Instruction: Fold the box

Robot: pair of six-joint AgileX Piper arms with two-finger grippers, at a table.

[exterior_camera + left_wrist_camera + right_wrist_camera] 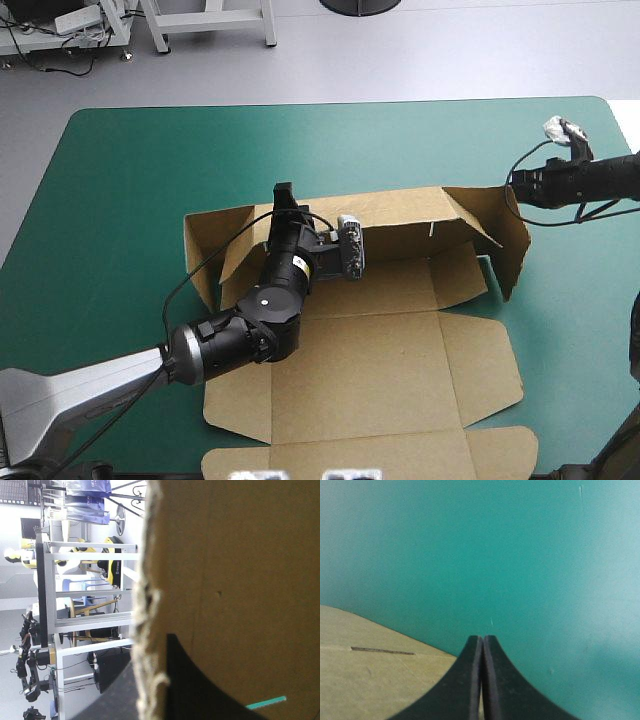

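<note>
One box [400, 340], apparently pinched by left tool [283, 195].

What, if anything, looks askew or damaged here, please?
On the brown cardboard box, the right end flap splays outward at a slant instead of standing square with the raised back wall; nothing else stands out.

High camera looks down from behind over the whole counter [120, 160]. Left wrist camera sits hard against the box [240, 555], level into the room; right wrist camera hovers close over its edge.
</note>
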